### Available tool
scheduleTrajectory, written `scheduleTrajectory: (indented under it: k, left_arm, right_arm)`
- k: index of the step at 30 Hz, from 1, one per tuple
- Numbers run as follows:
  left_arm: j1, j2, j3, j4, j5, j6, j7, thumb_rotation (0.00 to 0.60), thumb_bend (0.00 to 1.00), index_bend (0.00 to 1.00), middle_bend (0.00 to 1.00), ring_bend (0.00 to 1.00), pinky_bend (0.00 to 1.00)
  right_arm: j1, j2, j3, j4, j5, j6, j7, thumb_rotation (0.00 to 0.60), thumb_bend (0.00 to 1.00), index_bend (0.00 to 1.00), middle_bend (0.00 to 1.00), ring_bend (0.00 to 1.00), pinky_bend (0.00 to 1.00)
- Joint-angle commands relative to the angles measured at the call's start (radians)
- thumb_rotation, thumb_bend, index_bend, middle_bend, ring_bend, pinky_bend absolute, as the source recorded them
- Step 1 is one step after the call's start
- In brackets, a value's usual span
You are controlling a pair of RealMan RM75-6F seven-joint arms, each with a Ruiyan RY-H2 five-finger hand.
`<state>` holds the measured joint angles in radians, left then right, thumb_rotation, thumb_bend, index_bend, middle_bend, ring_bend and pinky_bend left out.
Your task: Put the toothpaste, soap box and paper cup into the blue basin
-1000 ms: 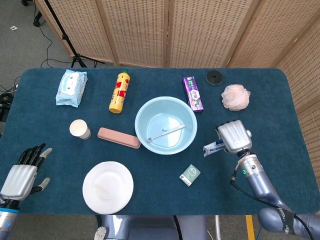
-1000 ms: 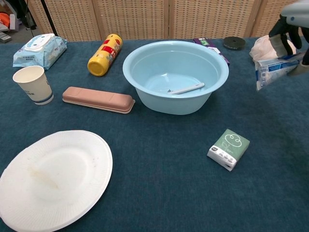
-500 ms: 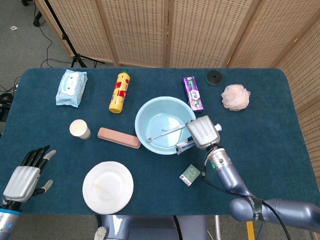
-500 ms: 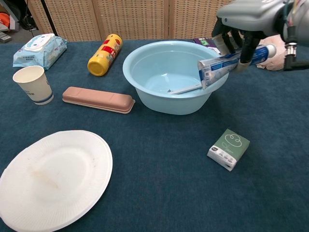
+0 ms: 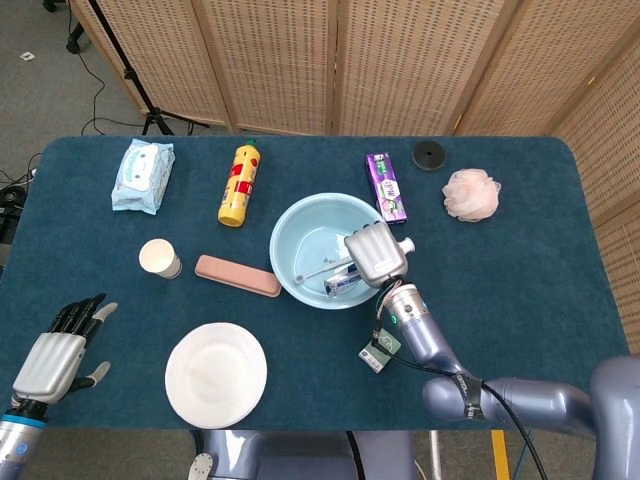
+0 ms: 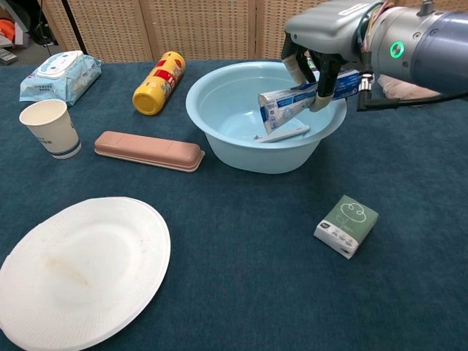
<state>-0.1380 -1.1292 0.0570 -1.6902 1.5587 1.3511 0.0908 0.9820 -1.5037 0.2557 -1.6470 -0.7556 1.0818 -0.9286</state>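
My right hand grips a blue-and-white toothpaste tube over the inside of the light blue basin. A white toothbrush lies in the basin's bottom. The green soap box lies on the cloth, near side of the basin. The white paper cup stands upright at the left. My left hand hovers near the table's front left edge, fingers spread and holding nothing.
A pink case lies left of the basin, a white paper plate in front. A yellow bottle, wipes pack, purple box, black disc and pink bath puff sit along the far side.
My right hand has carried the toothpaste leftward from the table's right side to over the basin. The left hand barely shifted.
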Motion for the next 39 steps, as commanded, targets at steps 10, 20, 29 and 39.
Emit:
scheduleTrajectory:
  k: [10,20,29,39]
  left_arm:
    - [0.003,0.001,0.005,-0.007,0.014,0.01,0.006,0.6,0.28,0.0,0.0,0.0,0.09]
    - [0.006,0.002,0.005,-0.009,0.018,0.02,0.013,0.6,0.28,0.0,0.0,0.0,0.09]
    - [0.006,-0.003,0.006,-0.012,0.018,0.019,0.034,0.6,0.28,0.0,0.0,0.0,0.09]
    - [0.009,-0.003,0.012,-0.02,0.028,0.024,0.048,0.6,0.27,0.0,0.0,0.0,0.09]
  right_arm:
    - [0.0,-0.001,-0.024,-0.025,-0.041,0.076,-0.005,0.6,0.16,0.39,0.14,0.11,0.4]
    - [-0.036,0.052,-0.051,-0.075,-0.079,0.129,0.004,0.6,0.16,0.35,0.1,0.07,0.4]
    - [-0.176,0.203,-0.117,-0.223,-0.179,0.242,0.1,0.6,0.16,0.33,0.05,0.01,0.37]
    - [-0.328,0.302,-0.258,-0.373,-0.312,0.318,0.133,0.6,0.16,0.32,0.05,0.0,0.37]
